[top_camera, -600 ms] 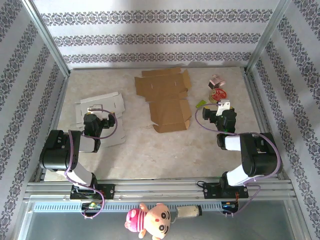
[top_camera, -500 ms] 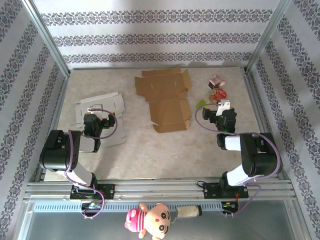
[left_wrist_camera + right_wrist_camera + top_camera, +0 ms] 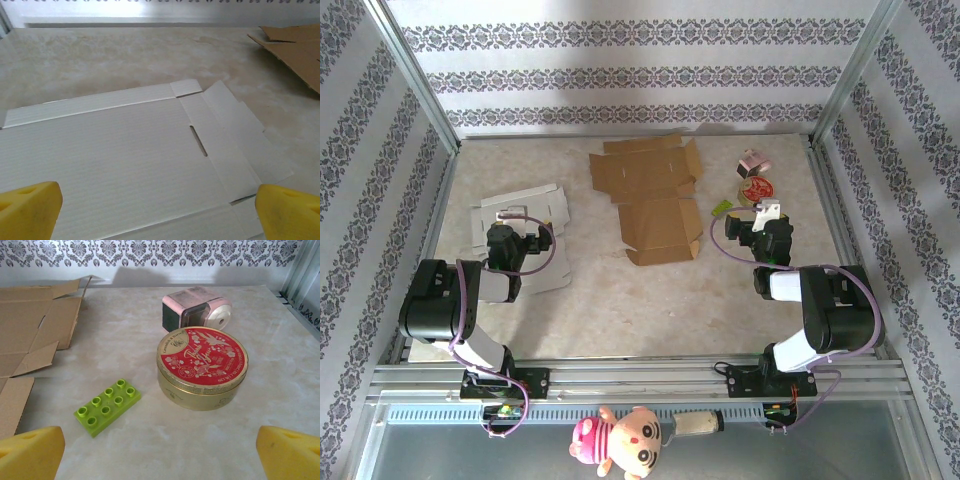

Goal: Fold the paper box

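Left tool (image 3: 159, 212) and right tool (image 3: 161, 452) spread wide; script on red tin (image 3: 202, 367) readable.

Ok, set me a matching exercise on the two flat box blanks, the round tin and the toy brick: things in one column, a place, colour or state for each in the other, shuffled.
Things
1. white box blank
2. brown box blank
3. round tin
4. toy brick

Descriptions
A. lime green, studs up
B. beside the pink sharpener
C. flat under the open left gripper
D. middle of the table, flaps spread

Pairs: 1-C, 2-D, 3-B, 4-A
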